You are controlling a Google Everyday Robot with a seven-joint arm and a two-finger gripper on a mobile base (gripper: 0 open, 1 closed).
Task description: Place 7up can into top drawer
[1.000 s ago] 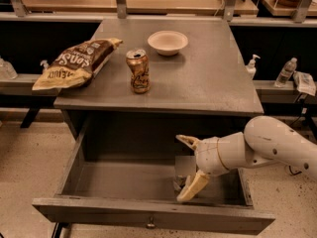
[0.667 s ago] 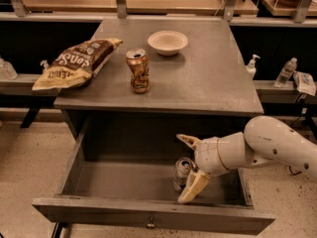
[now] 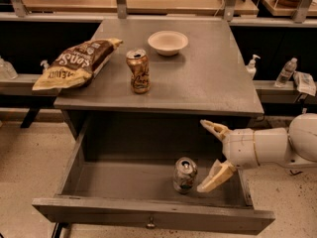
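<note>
So the top drawer (image 3: 99,213) is pulled out from under the counter's (image 3: 213,78) front edge, and the 7up can (image 3: 184,175) is standing upright inside it, toward the front-right corner. The gripper (image 3: 215,152) sits just right of the can with its 2 fingers spread wide and gripping nothing. Up top, 1 orange-gold can (image 3: 138,71) is near the front edge, a bowl (image 3: 168,42) is by the back edge, and a chip bag (image 3: 74,63) hangs over the left edge.
</note>
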